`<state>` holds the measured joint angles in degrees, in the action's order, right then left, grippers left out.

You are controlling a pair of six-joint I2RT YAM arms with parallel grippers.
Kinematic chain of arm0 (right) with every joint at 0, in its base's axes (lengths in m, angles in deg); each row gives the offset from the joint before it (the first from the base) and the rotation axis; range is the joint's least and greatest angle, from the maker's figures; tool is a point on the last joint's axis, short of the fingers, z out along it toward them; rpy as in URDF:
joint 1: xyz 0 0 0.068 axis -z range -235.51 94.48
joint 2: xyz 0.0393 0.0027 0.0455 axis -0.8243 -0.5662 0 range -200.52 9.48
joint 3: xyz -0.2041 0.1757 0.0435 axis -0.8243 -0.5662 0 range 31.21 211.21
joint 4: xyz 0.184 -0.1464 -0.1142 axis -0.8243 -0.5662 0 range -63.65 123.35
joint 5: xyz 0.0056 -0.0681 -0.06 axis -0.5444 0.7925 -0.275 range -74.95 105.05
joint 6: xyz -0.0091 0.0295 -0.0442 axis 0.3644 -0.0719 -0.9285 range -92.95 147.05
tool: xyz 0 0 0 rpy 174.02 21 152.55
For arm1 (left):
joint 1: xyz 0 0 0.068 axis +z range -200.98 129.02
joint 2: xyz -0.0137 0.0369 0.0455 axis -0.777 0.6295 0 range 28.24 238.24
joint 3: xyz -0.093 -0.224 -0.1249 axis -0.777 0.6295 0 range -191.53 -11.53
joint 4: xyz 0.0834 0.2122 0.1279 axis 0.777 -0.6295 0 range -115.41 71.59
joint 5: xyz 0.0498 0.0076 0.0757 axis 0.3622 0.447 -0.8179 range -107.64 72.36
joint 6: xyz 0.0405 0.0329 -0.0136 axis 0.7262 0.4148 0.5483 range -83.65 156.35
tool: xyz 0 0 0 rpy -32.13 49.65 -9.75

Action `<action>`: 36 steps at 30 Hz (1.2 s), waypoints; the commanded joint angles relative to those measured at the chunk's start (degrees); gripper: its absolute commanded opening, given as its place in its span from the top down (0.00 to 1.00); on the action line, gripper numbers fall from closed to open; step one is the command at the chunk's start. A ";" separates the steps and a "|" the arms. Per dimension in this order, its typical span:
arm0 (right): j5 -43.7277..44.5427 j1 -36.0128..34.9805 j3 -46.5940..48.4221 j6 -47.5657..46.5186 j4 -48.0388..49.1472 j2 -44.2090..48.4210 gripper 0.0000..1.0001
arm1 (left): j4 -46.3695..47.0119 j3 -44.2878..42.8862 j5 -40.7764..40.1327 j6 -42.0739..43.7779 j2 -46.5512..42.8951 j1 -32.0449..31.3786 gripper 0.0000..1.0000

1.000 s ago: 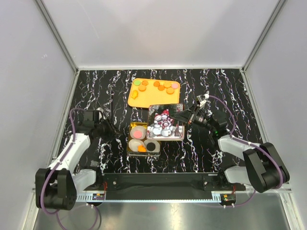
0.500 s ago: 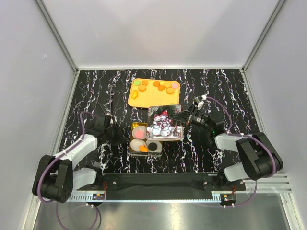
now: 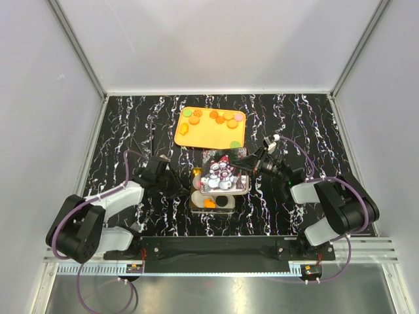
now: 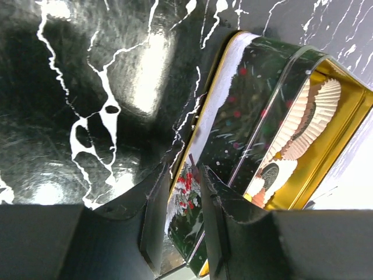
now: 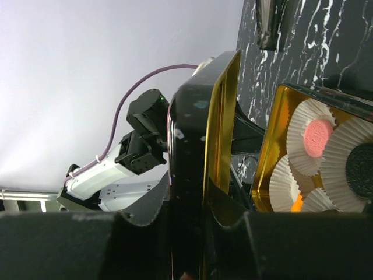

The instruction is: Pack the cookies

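Several cookies (image 3: 222,119) lie on the orange tray (image 3: 209,136) at the back. More sit in white paper cups inside the gold tin (image 3: 213,204): a pink cookie (image 5: 317,135) and a black one (image 5: 356,169). My right gripper (image 3: 247,163) is shut on the edge of the snowman lid (image 3: 224,173), which hangs tilted over most of the tin. In the right wrist view the lid (image 5: 204,105) stands edge-on between the jaws of that gripper (image 5: 189,195). My left gripper (image 4: 185,175) is nearly shut and empty, with both fingers outside the tin, pushing against its left wall (image 4: 245,99).
The black marbled table (image 3: 131,131) is fenced by white walls on three sides. The orange tray lies just behind the tin. My left arm (image 5: 116,163) shows beyond the lid in the right wrist view. Both arm bases sit at the near edge.
The left gripper has swung right with the tin, which slid right and a little nearer. The lid, in the right gripper all along, now hangs over most of the tin.
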<state>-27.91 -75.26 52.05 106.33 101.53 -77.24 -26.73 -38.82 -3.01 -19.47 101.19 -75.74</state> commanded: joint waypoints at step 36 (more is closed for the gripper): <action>9.91 -10.84 -0.80 -0.18 21.03 -14.18 1.00 | 5.50 -1.19 21.40 9.14 -9.93 12.62 0.24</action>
<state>-19.89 -85.34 50.69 107.71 107.63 -92.17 -25.76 -40.61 14.80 -10.44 90.76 -63.04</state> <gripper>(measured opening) 0.239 0.757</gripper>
